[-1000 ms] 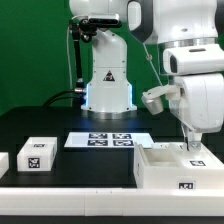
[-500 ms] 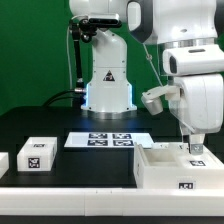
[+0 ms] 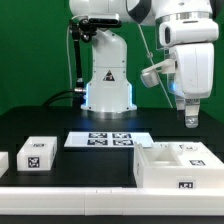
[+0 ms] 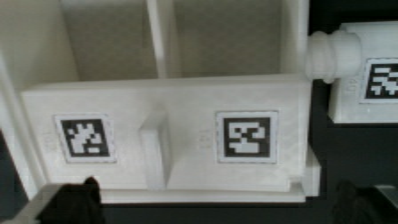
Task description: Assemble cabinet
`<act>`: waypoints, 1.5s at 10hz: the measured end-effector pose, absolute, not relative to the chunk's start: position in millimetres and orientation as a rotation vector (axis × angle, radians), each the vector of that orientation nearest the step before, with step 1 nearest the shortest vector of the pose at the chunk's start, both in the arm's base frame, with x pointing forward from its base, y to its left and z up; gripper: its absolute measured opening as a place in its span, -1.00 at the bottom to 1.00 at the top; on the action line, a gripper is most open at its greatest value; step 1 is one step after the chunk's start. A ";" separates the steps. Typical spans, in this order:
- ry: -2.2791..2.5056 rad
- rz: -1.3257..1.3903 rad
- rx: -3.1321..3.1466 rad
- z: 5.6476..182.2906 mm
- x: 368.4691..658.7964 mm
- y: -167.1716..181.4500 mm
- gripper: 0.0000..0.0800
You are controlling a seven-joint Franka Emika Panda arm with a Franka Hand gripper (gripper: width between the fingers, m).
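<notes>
Gripper (image 3: 191,119): fingers (image 4: 71,203) spread wide, holding nothing. The large white plastic tagged cabinet (image 3: 172,166) sits directly below the fingertips, not touching. Judged step: between placements. Next likely needs the small white tagged block (image 3: 37,153) fetched.

A black table (image 3: 70,128) fills the lower half of the exterior view. The marker board (image 3: 108,140) lies flat on it near the centre of the frame, printed squares facing up. At lower left stands a small white block (image 3: 37,153) with one tag on its front, near the board's left end but not touching. Another white piece (image 3: 3,161) is cut off by the left edge. A green backdrop (image 3: 30,50) covers the upper left.
</notes>
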State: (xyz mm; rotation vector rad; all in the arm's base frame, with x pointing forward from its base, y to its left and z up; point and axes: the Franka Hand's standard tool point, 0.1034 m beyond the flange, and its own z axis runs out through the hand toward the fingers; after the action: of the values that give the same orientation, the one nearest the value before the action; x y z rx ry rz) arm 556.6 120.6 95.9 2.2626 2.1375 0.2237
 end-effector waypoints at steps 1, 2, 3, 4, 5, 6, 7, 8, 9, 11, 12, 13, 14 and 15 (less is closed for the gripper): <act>2.138 0.223 2.263 95.4 556.2 120.5 0.62; 2.141 0.221 2.262 93.8 553.8 120.7 0.62; 2.153 0.226 2.243 88.1 537.6 121.5 0.62; 2.164 0.185 2.249 83.5 514.9 119.2 0.62; 2.157 0.190 2.251 80.6 498.5 116.7 0.62; 2.125 0.183 2.291 76.4 483.8 114.6 0.62; 2.086 0.178 2.330 75.9 481.4 112.3 0.62; 2.089 0.178 2.327 75.8 482.1 112.1 0.62; 2.089 0.177 2.329 75.1 481.5 112.1 0.62; 2.045 0.158 2.382 70.4 475.1 119.1 0.62; 1.998 0.135 2.423 66.4 463.9 128.4 0.62; 1.988 0.137 2.424 62.4 453.1 137.8 0.62; 1.981 0.177 2.426 58.5 448.0 135.4 0.62; 1.975 0.159 2.433 58.5 448.9 132.0 0.62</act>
State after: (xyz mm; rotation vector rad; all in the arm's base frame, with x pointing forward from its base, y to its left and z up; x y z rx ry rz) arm 448.9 132.0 58.5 2.4331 1.9754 0.1592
